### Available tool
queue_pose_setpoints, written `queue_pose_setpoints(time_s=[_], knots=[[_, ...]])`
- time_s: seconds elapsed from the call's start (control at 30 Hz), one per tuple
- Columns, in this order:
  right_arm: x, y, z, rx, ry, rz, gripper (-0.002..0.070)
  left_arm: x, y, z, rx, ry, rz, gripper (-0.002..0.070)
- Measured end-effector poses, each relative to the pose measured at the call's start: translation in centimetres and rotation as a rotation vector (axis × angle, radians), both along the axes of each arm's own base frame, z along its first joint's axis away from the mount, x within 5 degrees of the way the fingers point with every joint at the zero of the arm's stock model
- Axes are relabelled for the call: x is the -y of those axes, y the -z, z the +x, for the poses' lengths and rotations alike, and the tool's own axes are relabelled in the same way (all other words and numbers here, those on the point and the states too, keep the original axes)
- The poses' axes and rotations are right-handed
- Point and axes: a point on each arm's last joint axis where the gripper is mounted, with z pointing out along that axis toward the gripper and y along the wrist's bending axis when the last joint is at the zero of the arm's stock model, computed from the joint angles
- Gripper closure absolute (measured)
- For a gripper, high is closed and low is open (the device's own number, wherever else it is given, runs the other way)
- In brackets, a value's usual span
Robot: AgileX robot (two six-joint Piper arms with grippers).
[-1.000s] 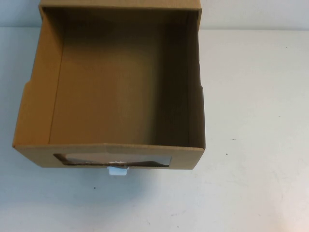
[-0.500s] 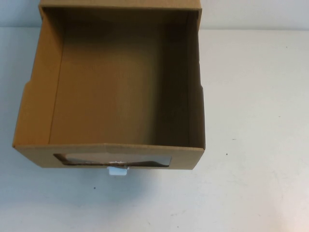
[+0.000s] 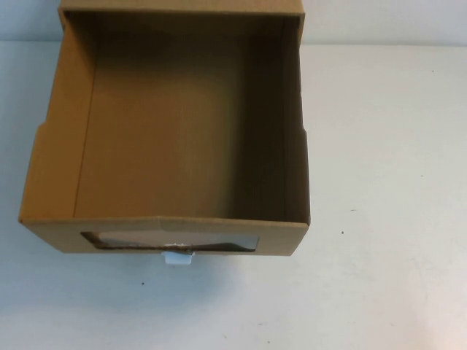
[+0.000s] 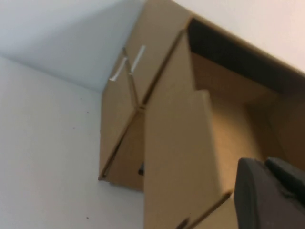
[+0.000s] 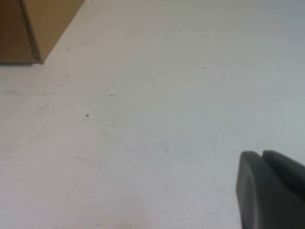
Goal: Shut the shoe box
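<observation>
The shoe box [image 3: 175, 146] is a brown cardboard drawer, pulled far out of its sleeve [image 3: 182, 6] toward me and empty inside. Its front has a clear window [image 3: 168, 240] with a small white pull [image 3: 178, 257] just below. Neither gripper shows in the high view. In the left wrist view my left gripper [image 4: 264, 162] is shut and empty, close beside the drawer's left side wall [image 4: 176, 143]. In the right wrist view my right gripper [image 5: 262, 153] is shut and empty over bare table, away from a corner of the box [image 5: 33, 24].
The white table [image 3: 387, 182] spreads to the right of the box and in front of it. A pale wall runs along the back behind the sleeve. No other objects are in view.
</observation>
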Motion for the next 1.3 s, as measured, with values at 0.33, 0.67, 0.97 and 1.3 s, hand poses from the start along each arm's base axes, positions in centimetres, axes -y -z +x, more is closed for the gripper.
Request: queue_pose_setpoints(time_s=[0.33,0.67,0.97,1.3], knots=[[0.0,0.0,0.0,0.0,0.0,0.0,0.0687,2.3,-14.0,9.2,-0.233,0.243,0.398,0.0677],[0.0,0.0,0.0,0.0,0.0,0.0,0.0687,5.5,-20.9,22.1,-0.255,0.487,0.53,0.0677],[0.0,0.0,0.0,0.0,0.0,0.0,0.0687,9.9,-19.9,31.1,-0.257,0.606,0.595,0.0677],[0.0,0.0,0.0,0.0,0.0,0.0,0.0687,11.2,-16.1,37.2,-0.262,0.601,0.561,0.0677]])
